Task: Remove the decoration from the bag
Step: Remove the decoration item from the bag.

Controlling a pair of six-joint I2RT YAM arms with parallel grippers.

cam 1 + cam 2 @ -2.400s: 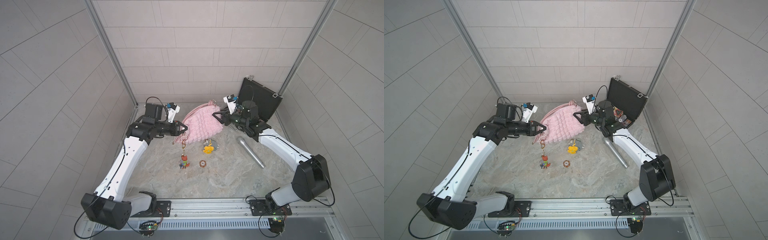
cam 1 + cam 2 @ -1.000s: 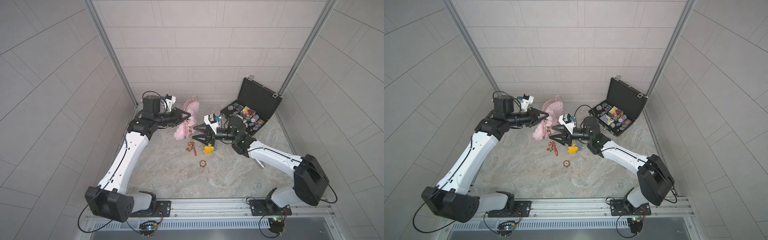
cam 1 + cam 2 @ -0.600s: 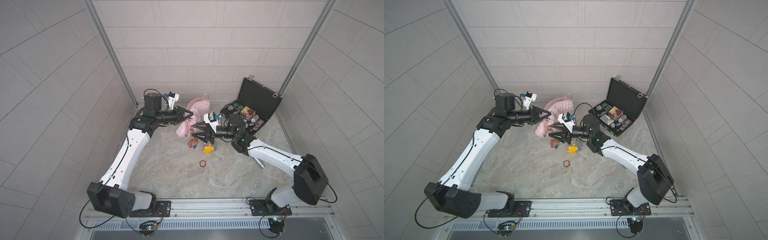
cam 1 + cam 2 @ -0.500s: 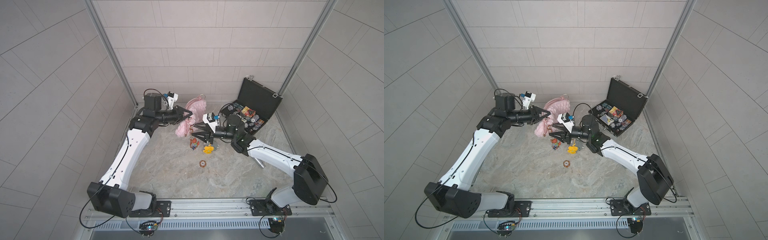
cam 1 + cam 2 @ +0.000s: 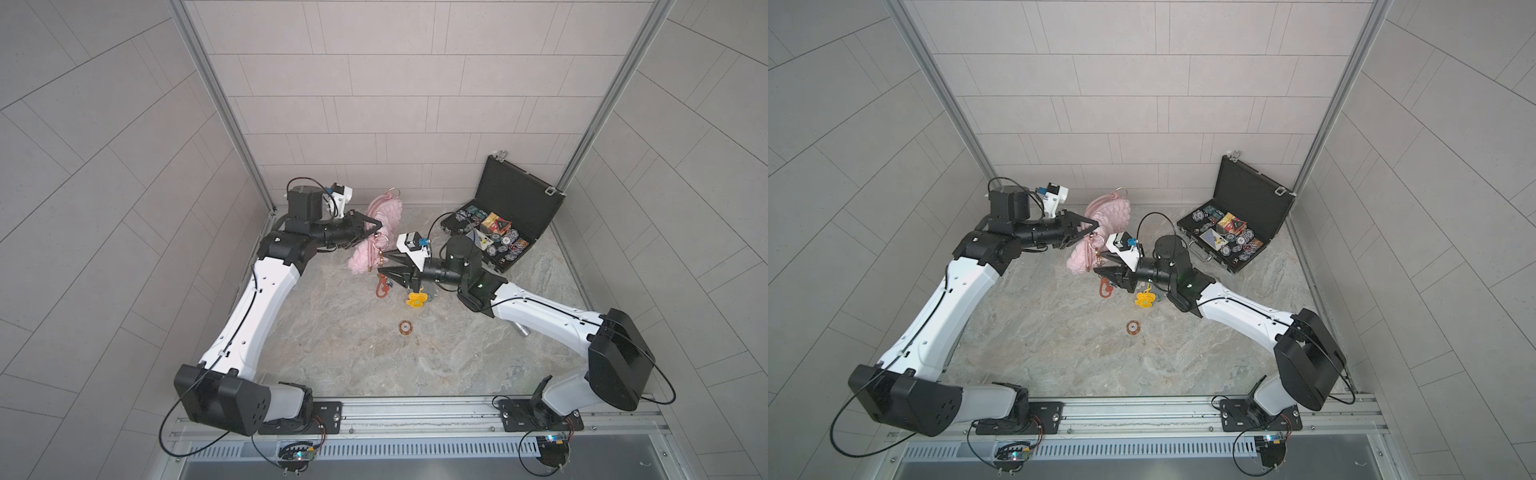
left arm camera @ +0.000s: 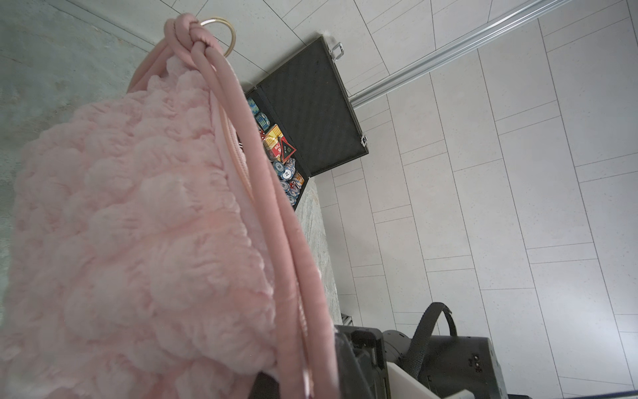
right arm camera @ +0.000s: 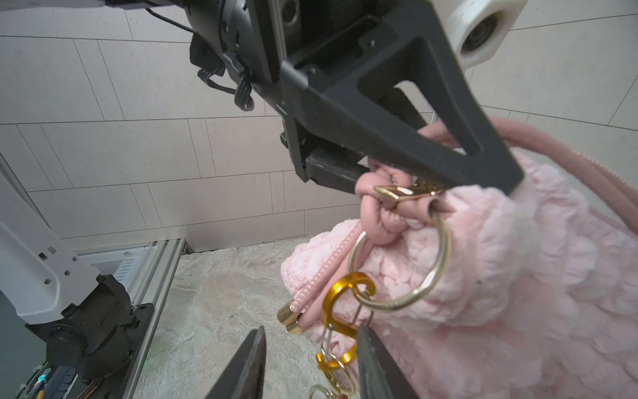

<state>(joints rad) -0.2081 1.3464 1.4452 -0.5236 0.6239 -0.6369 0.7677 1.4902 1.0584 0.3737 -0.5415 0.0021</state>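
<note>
Near back wall | left claw (image 7: 445, 172) pinches bag (image 7: 518, 293) | right claw (image 7: 310, 362) straddles carabiner (image 7: 341, 311)

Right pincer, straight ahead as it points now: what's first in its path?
Most likely the gold S-clip hanging from the pink bag's ring, already between the right pincer's open jaws; exact depth unclear.

We see a marbled grey-beige desk (image 5: 332, 357) walled by pale tiles. On it, at the far right corner, an open black case (image 5: 505, 220) rests, its tray full of poker chips and card packs. Near the middle lie a yellow flower-shaped charm (image 5: 416, 300) and, nearer the front and apart from it, a small brown ring-shaped piece (image 5: 405, 328). A silvery cylinder's end (image 5: 521, 329) shows under the right arm.
</note>
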